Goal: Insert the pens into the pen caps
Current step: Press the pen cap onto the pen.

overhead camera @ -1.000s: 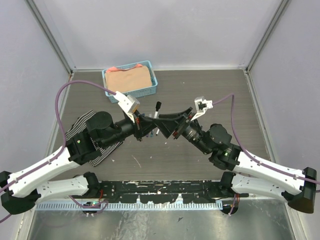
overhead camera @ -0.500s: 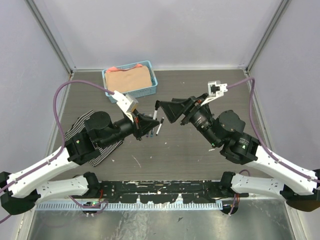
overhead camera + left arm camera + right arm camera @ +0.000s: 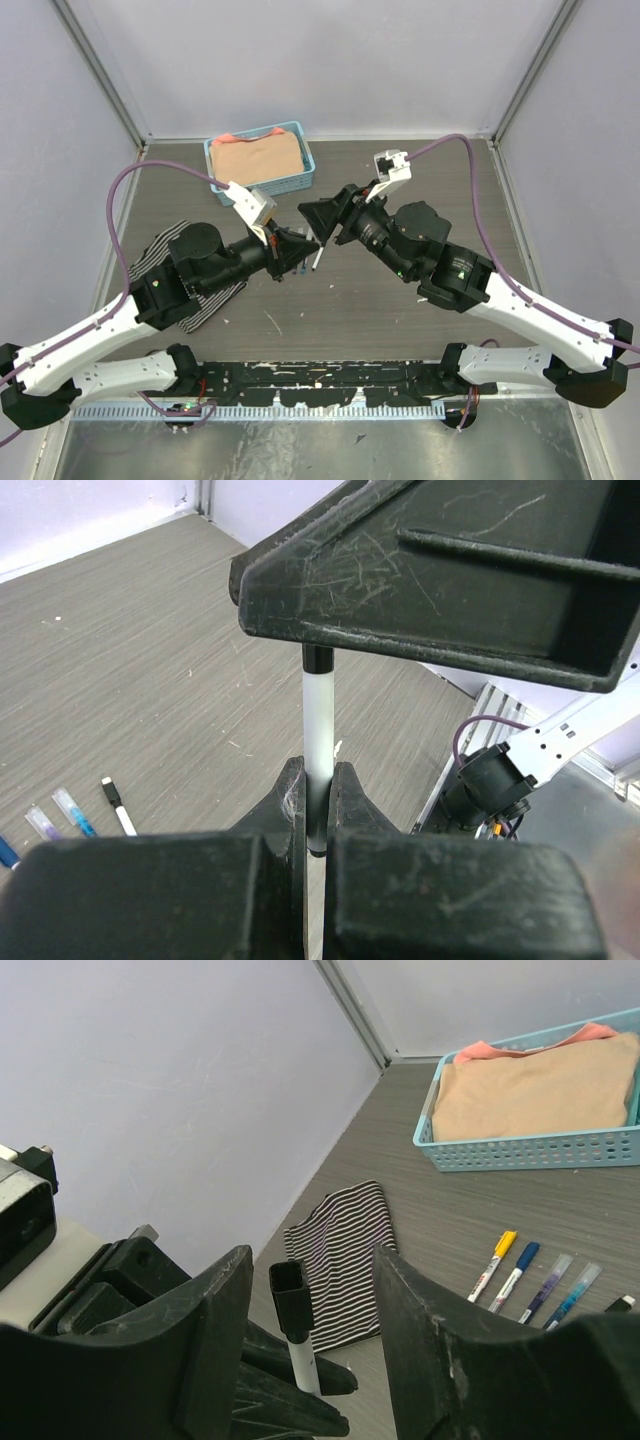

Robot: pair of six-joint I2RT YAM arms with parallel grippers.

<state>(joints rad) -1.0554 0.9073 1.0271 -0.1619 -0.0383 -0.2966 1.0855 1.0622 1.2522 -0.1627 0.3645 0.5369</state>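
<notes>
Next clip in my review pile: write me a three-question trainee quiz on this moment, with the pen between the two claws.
1. True or false: the left claw is shut on the white pen.
2. How does the right claw stand at the pen's black cap? A: shut on it. B: open, a finger on each side with gaps. C: far off, over the table's right edge.
3. Fill in: the beige cloth lies in the blue ___.

Key: 1 true; 2 B; 3 basket.
</notes>
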